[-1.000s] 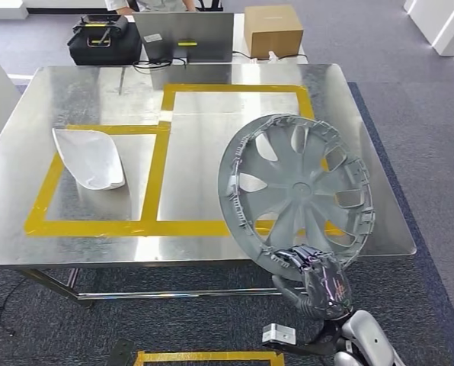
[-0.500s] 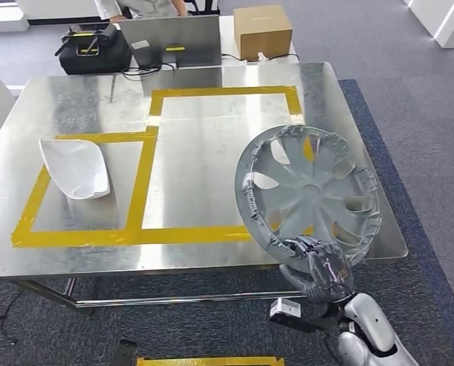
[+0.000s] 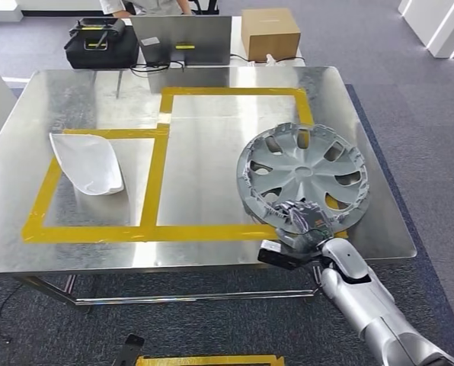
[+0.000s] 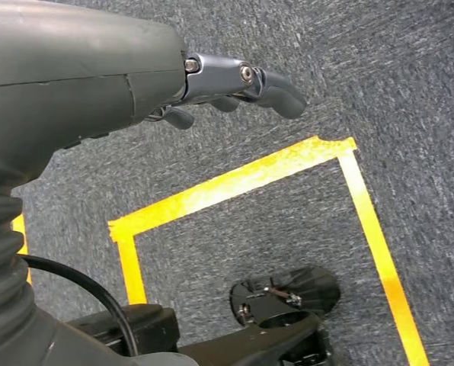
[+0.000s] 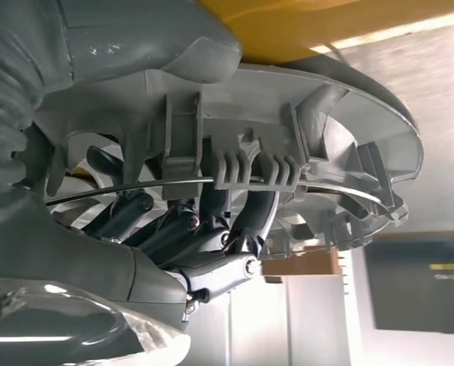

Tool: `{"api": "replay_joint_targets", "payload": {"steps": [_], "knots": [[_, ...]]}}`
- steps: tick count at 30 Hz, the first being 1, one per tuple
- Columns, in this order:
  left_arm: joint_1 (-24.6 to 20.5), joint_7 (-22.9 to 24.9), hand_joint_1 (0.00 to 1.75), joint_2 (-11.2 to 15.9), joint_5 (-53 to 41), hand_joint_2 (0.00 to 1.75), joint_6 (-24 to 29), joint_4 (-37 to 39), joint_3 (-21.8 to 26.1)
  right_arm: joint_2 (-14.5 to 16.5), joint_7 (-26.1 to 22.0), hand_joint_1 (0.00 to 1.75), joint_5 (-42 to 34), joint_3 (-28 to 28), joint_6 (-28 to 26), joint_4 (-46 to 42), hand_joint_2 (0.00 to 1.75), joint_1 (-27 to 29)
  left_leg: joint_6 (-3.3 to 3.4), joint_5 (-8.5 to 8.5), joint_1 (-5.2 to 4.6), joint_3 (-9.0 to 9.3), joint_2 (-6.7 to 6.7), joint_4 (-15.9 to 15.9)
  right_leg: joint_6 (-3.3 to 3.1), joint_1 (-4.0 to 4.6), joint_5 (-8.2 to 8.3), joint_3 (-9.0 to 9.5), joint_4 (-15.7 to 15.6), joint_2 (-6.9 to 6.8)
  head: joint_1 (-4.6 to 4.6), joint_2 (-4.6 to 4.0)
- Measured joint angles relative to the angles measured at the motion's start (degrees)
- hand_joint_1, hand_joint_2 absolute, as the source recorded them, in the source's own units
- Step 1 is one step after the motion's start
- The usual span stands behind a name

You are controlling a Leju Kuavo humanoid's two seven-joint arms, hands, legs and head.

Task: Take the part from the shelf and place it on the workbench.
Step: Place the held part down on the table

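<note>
My right hand (image 3: 301, 223) holds the grey wheel cover (image 3: 303, 177) by its near rim, fingers (image 5: 155, 232) hooked through the openings between the spokes and curled over the ribbed inner edge of the cover (image 5: 305, 152), thumb on the other side. The cover sits low over the right part of the metal workbench (image 3: 69, 244), nearly flat and tilted a little, with its far edge toward the right-hand yellow tape frame (image 3: 236, 93) and its near edge by the tape line at the front of the table. I cannot tell whether it touches the tabletop. My silver right arm (image 3: 369, 305) reaches in from the lower right, over the front edge of the bench.

My left hand (image 4: 236, 80) hangs over grey carpet (image 4: 420, 91) marked with a yellow taped rectangle (image 4: 242, 179); its fingers are loosely apart and it holds nothing.

On the left part of the bench, inside the other tape frame, lies 1 white curved shell (image 3: 87, 162). Beyond the far edge of the bench stand a black case (image 3: 101, 44), a grey laptop (image 3: 181, 40) and a brown cardboard box (image 3: 270, 32), with a person's torso (image 3: 150, 6) just behind them
</note>
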Motion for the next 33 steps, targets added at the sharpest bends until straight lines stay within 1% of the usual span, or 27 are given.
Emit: {"api": "replay_joint_targets", "payload": {"steps": [1, 2, 3, 5, 6, 7, 8, 11, 12, 13, 15, 16, 17, 18, 19, 20, 21, 22, 23, 26, 27, 28, 29, 30, 31, 32, 33], "knots": [[0.0, 0.1, 0.00, 0.0, -0.2, 1.75, -0.2, 0.0, 0.0, 0.5, 0.1, 1.75, 0.4, 0.5, 0.0, 1.2, 1.75, -0.8, 0.03, -0.04, -0.03, 0.06, -0.01, 0.0, 0.13, -0.01, -0.76, -1.56, 3.1, -0.01, 0.00, 0.00], [0.1, 0.1, 0.00, 0.0, -0.4, 1.75, -0.3, 0.0, 0.0, 1.0, 0.3, 1.75, 0.8, 1.0, 0.0, 2.2, 1.75, -1.5, 0.05, -0.12, -0.05, 0.19, -0.02, 0.0, 0.21, -0.01, -0.39, -2.25, 4.2, -0.02, 0.01, 0.00], [0.1, 0.2, 0.00, 0.0, -0.5, 1.75, -0.4, 0.0, 0.0, 1.5, 0.4, 1.75, 1.0, 1.5, 0.0, 3.1, 1.75, -2.2, 0.02, -0.23, -0.05, 0.36, -0.06, 0.1, 0.22, -0.02, 1.04, -1.86, 3.0, -0.04, 0.03, 0.00], [0.1, 0.2, 0.00, -0.1, -0.8, 1.75, -0.5, 0.0, -0.2, 2.8, 0.7, 1.75, 1.7, 2.6, 0.1, 5.1, 1.75, -3.9, -0.28, -0.56, -0.04, 0.75, -0.09, 0.2, -0.02, -0.01, 5.09, 1.57, -4.4, -0.09, 0.05, 0.00], [-0.1, 0.2, 0.00, -0.1, -1.0, 1.75, -0.6, 0.0, -0.3, 3.5, 0.9, 1.75, 2.1, 3.3, 0.2, 6.1, 1.75, -4.9, -0.55, -0.75, -0.14, 0.78, -0.07, 0.4, -0.25, 0.06, 6.20, 3.44, -8.0, -0.10, 0.09, 0.00], [-0.2, 0.3, 0.00, -0.1, -1.2, 1.75, -0.6, 0.0, -0.4, 4.3, 0.9, 1.75, 2.5, 3.9, 0.4, 7.0, 1.75, -5.7, -0.86, -0.85, -0.23, 0.72, -0.04, 0.5, -0.52, 0.13, 6.64, 4.71, -10.4, -0.09, 0.08, 0.00], [-0.3, 0.4, 0.00, -0.2, -1.4, 1.75, -0.7, 0.0, -0.5, 5.0, 1.0, 1.75, 2.9, 4.6, 0.5, 7.7, 1.75, -6.5, -1.15, -0.88, -0.29, 0.64, 0.00, 0.5, -0.84, 0.25, 6.39, 5.28, -11.4, -0.06, 0.07, 0.00], [-0.4, 0.5, 0.00, -0.3, -2.0, 1.75, -0.7, 0.0, -0.9, 7.2, 1.3, 1.75, 4.4, 6.5, 1.4, 9.4, 1.75, -8.4, -2.13, -1.25, -0.16, 0.54, 0.01, 0.8, -1.90, 0.25, 6.53, 5.59, -11.8, 0.02, 0.05, 0.00], [-0.4, 0.5, 0.00, -0.3, -2.1, 1.75, -0.7, 0.0, -1.1, 8.0, 1.5, 1.75, 5.2, 7.3, 1.8, 9.9, 1.75, -9.2, -2.51, -2.07, -0.09, 0.12, 0.00, 2.0, -2.27, 0.13, 6.63, 5.65, -11.9, 0.02, -0.09, 0.00], [-0.5, 0.5, 0.00, -0.3, -2.3, 1.75, -0.7, 0.0, -1.2, 8.7, 1.8, 1.75, 6.0, 8.2, 2.2, 10.4, 1.75, -9.8, -2.87, -3.42, 0.00, -0.83, -0.02, 4.2, -2.55, -0.01, 6.71, 5.68, -12.0, 0.01, -0.23, 0.00], [-0.6, 0.5, 0.00, -0.3, -2.7, 1.75, -0.7, 0.0, -1.4, 10.1, 2.4, 1.75, 7.3, 10.1, 2.6, 11.2, 1.75, -10.8, -3.44, -6.82, 0.20, -4.09, -0.03, 11.2, -2.85, 0.00, 6.69, 5.62, -12.0, 0.03, -0.47, 0.00], [-0.6, 0.5, 0.00, -0.3, -2.9, 1.75, -0.7, 0.0, -1.4, 10.7, 2.6, 1.75, 7.8, 11.1, 2.7, 11.5, 1.75, -11.1, -3.60, -7.88, 0.30, -5.59, -0.04, 14.3, -2.87, 0.01, 6.67, 5.61, -11.9, 0.04, -0.48, 0.00], [-0.6, 0.5, 0.00, -0.3, -3.1, 1.75, -0.7, 0.0, -1.4, 11.3, 2.8, 1.75, 8.2, 12.1, 2.8, 11.7, 1.75, -11.4, -3.68, -7.93, 0.35, -6.43, -0.03, 15.9, -2.89, 0.01, 6.65, 5.62, -11.9, 0.05, -0.49, 0.00], [-0.6, 0.5, 0.00, -0.3, -3.2, 1.75, -0.7, 0.0, -1.4, 11.8, 2.8, 1.75, 8.4, 13.1, 2.8, 11.9, 1.75, -11.7, -3.67, -6.80, 0.38, -6.25, -0.03, 15.1, -2.88, 0.01, 6.63, 5.66, -11.9, 0.04, -0.49, 0.00], [-0.6, 0.5, 0.00, -0.3, -3.4, 1.75, -0.7, 0.0, -1.4, 12.3, 2.8, 1.75, 8.7, 14.0, 2.8, 12.1, 1.75, -12.0, -3.57, -4.82, 0.41, -5.19, -0.03, 12.5, -2.84, 0.01, 6.60, 5.72, -11.9, 0.03, -0.50, 0.00], [-0.6, 0.5, 0.00, -0.3, -3.7, 1.75, -0.5, 0.0, -1.4, 12.7, 2.8, 1.75, 9.0, 14.8, 2.8, 12.1, 1.75, -12.4, -3.41, -2.60, 0.42, -3.62, -0.02, 8.5, -2.77, 0.01, 6.56, 5.76, -11.9, 0.00, -0.50, 0.00], [-0.6, 0.5, 0.00, -0.3, -3.8, 1.75, -0.3, 0.0, -1.4, 13.0, 2.8, 1.75, 9.2, 15.7, 2.8, 12.2, 1.75, -12.9, -3.24, -0.99, 0.36, -2.10, -0.03, 4.9, -2.60, 0.13, 6.52, 5.69, -11.8, -0.02, -0.50, 0.00], [-0.6, 0.5, 0.00, -0.3, -3.9, 1.75, 0.0, 0.0, -1.4, 13.3, 2.7, 1.75, 9.3, 16.5, 2.9, 12.2, 1.75, -13.3, -3.05, -0.10, 0.30, -1.10, -0.03, 2.3, -2.38, 0.24, 6.53, 5.54, -11.8, -0.03, -0.50, 0.00], [-0.6, 0.5, 0.00, -0.3, -3.9, 1.75, 0.4, 0.0, -1.4, 13.5, 2.7, 1.75, 9.4, 17.3, 3.0, 12.2, 1.75, -13.7, -2.86, 0.12, 0.22, -0.68, -0.06, 1.0, -2.14, 0.34, 6.58, 5.37, -11.8, -0.06, -0.48, 0.00], [-0.5, 0.5, 0.00, -0.4, -3.9, 1.75, 0.9, 0.0, -1.4, 14.1, 2.5, 1.75, 9.6, 19.3, 3.2, 12.1, 1.75, -14.5, -2.00, 0.11, 0.24, -0.69, -0.17, 0.5, -1.31, 0.40, 6.46, 5.03, -11.8, -0.20, -0.45, 0.00], [-0.5, 0.5, 0.00, -0.4, -3.9, 1.75, 0.9, 0.0, -1.4, 14.2, 2.4, 1.75, 9.7, 19.9, 3.4, 12.0, 1.75, -14.8, -1.62, 0.22, 0.34, -0.61, -0.17, 0.3, -1.08, 0.39, 5.76, 4.56, -10.9, -0.23, -0.39, 0.00], [-0.6, 0.4, 0.00, -0.4, -3.9, 1.75, 0.9, 0.0, -1.4, 14.3, 2.4, 1.75, 9.7, 20.5, 3.6, 11.8, 1.75, -15.1, -1.28, 0.34, 0.47, -0.53, -0.16, 0.1, -0.92, 0.39, 4.50, 3.55, -8.9, -0.24, -0.32, 0.00], [-0.6, 0.2, 0.00, -0.4, -3.9, 1.75, 0.9, 0.0, -1.4, 14.4, 2.4, 1.75, 9.8, 21.1, 3.9, 11.6, 1.75, -15.4, -1.05, 0.38, 0.51, -0.50, -0.15, 0.1, -0.83, 0.38, 2.81, 1.96, -5.7, -0.24, -0.26, 0.00], [-0.7, 0.1, 0.00, -0.4, -3.9, 1.75, 0.9, 0.0, -1.4, 14.5, 2.4, 1.31, 9.8, 21.6, 4.2, 11.5, 1.31, -15.7, -0.86, 0.37, 0.49, -0.52, -0.15, 0.1, -0.76, 0.40, 1.12, 0.12, -1.7, -0.24, -0.21, 0.00], [-0.6, 0.0, 0.00, -0.4, -3.9, 1.75, 0.8, 0.0, -1.4, 14.5, 2.4, 0.87, 9.7, 22.2, 4.6, 11.3, 0.87, -15.8, -0.76, 0.34, 0.45, -0.51, -0.16, 0.1, -0.73, 0.42, -0.07, -1.66, 2.0, -0.24, -0.22, 0.00], [-0.6, -0.1, 0.00, -0.4, -3.9, 1.75, 0.8, 0.0, -1.4, 14.5, 2.6, 0.44, 9.5, 22.6, 4.9, 11.2, 0.44, -15.8, -0.68, 0.29, 0.41, -0.46, -0.18, 0.1, -0.72, 0.43, -0.35, -2.82, 4.2, -0.24, -0.23, 0.00], [-0.6, -0.2, 0.00, -0.4, -3.9, 1.75, 0.7, 0.0, -1.4, 14.5, 2.7, 0.00, 9.4, 22.9, 5.1, 11.0, 0.00, -15.9, -0.62, 0.23, 0.37, -0.38, -0.25, 0.1, -0.80, 0.45, 0.51, -2.96, 4.2, -0.24, -0.21, 0.00]]}}
